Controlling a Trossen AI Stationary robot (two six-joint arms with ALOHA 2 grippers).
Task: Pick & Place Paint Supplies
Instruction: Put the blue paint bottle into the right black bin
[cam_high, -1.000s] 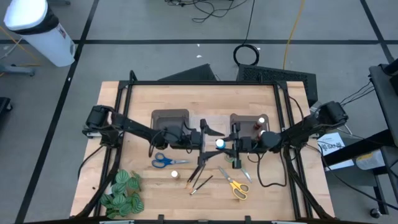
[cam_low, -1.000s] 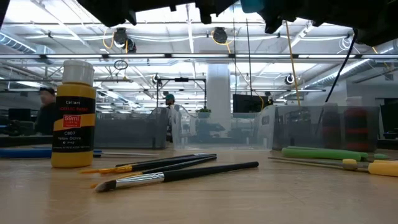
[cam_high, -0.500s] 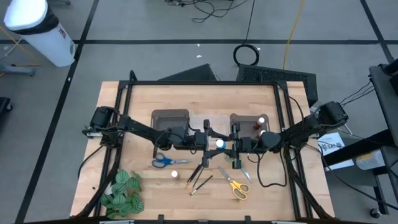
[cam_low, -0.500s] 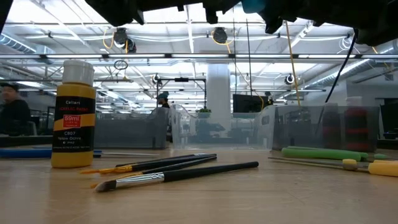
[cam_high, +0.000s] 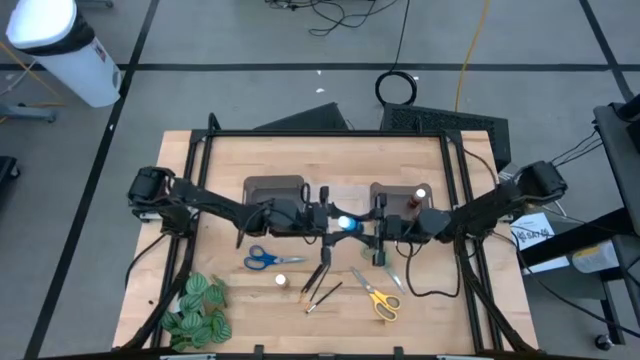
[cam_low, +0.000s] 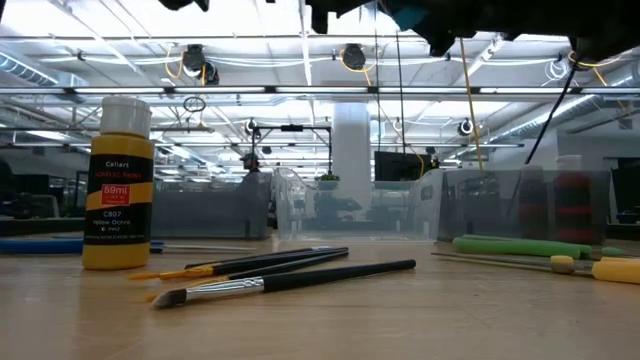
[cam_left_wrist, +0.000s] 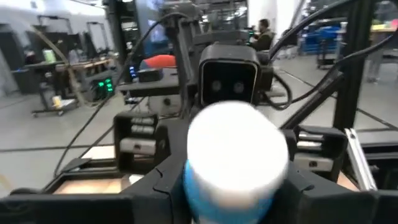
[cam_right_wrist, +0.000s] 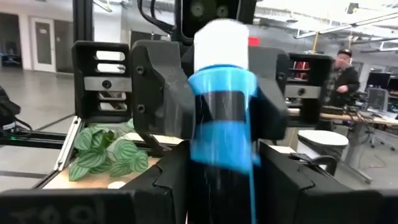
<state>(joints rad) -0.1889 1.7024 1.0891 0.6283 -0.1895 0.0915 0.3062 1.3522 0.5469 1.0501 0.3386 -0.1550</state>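
Bottle (cam_left_wrist: 235, 163) blurred up close, base cut off at frame edge. Scissors (cam_low: 530, 247) handles and blades both in view. Bin (cam_low: 520, 205) contents too murky to tell.

Both arms (cam_high: 300, 215) bar the table's (cam_high: 430, 300) middle; its front-right corner lies free.

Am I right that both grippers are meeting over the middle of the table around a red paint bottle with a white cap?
Not quite: the paint bottle is blue, not red, as the right wrist view shows. It does have a white cap, and the left gripper and right gripper do meet around it over the middle of the table.
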